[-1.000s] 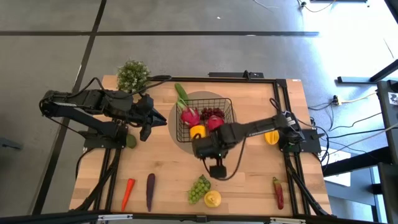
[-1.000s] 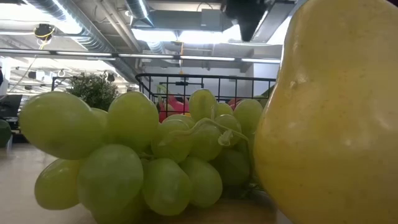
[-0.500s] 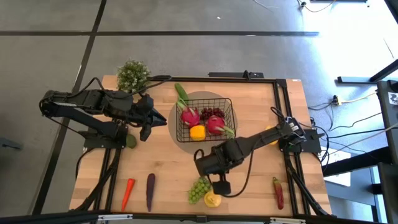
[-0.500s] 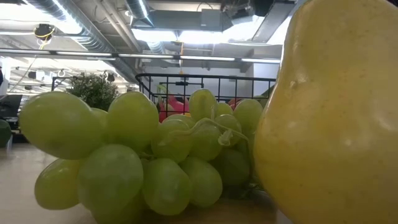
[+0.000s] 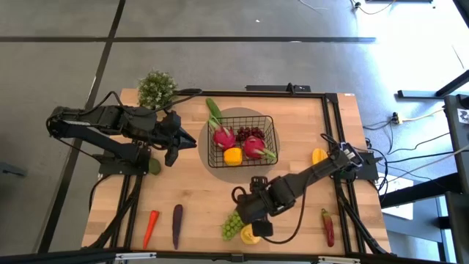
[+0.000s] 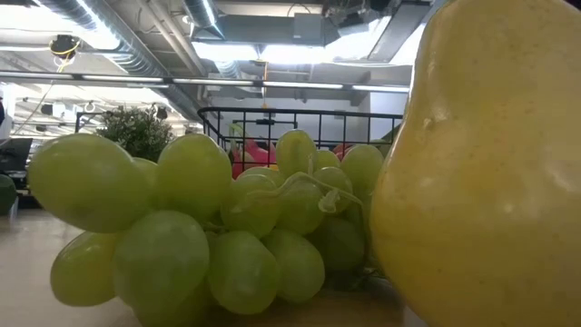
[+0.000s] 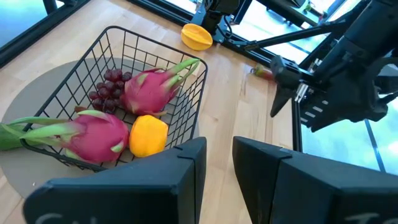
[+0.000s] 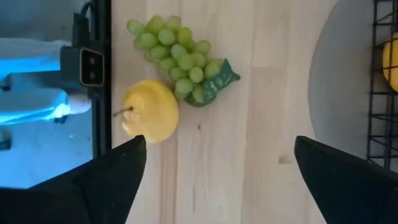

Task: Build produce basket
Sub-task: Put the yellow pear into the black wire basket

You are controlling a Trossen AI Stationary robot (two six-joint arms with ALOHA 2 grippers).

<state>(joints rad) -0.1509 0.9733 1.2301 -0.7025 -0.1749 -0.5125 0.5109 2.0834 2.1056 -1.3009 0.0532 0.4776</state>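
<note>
Right hand (image 5: 258,221), fingers spread, hangs well above green grapes (image 8: 177,57).

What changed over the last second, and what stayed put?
The right gripper, jaws open and empty, swung from beside the basket toward the table's near edge, and now hangs over the green grapes and yellow fruit. The left gripper, the basket's contents and the loose produce did not move.

Grey floor (image 5: 220,18), ceiling ducts (image 6: 136,54) overhead
</note>
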